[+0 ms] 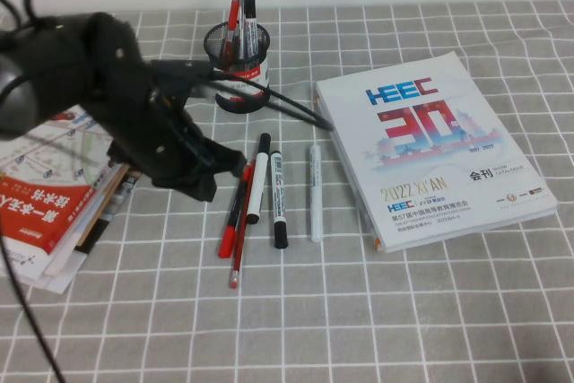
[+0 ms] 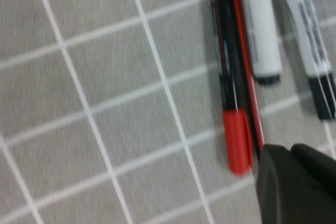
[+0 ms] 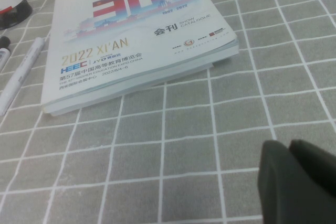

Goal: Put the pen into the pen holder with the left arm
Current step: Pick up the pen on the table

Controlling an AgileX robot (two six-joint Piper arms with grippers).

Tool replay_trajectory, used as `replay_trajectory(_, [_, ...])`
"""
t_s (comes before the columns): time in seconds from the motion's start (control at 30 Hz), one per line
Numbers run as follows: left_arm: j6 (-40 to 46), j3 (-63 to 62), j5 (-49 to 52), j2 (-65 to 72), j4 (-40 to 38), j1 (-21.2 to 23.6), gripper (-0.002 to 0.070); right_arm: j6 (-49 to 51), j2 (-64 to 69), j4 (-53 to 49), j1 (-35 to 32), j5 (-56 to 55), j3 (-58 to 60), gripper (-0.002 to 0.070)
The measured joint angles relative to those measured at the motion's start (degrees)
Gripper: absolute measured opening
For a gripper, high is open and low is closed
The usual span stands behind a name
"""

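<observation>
The stubby red pen with a black stretch lies on the checked cloth, leftmost in a row of pens. It also shows in the left wrist view. The black mesh pen holder stands at the back and holds several pens. My left gripper hovers low just left of the pen's far end. In the left wrist view its fingers are shut and empty beside the pen's red end. My right gripper is shut and empty over bare cloth, and is out of the high view.
A thin dark-red pencil lies against the pen. Two white markers and a slim white pen lie to its right. A white catalogue lies on the right, and a stack of booklets on the left.
</observation>
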Motion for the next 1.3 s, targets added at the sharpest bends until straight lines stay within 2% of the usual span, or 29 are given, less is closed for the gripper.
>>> replay_trajectory(0.47, [0.0,-14.7,7.8,12.7,2.8,-3.2,0.0001,0.0,0.0,0.0,0.0,0.0,0.0,-0.0015])
replay_trajectory(0.53, [0.5,-15.3,8.0,13.3,3.0,-3.2,0.0022,0.0,0.0,0.0,0.0,0.0,0.0,-0.0015])
replay_trajectory(0.7, [1.7,-15.9,8.7,14.9,3.7,-3.2,0.0171,0.0,0.0,0.0,0.0,0.0,0.0,-0.0015])
replay_trajectory(0.8, [1.0,-16.2,8.7,15.7,4.7,-3.2,0.0221,0.0,0.0,0.0,0.0,0.0,0.0,-0.0015])
replay_trajectory(1.3, [0.2,-16.3,6.1,19.4,7.3,-3.2,0.0241,0.0,0.0,0.0,0.0,0.0,0.0,-0.0015])
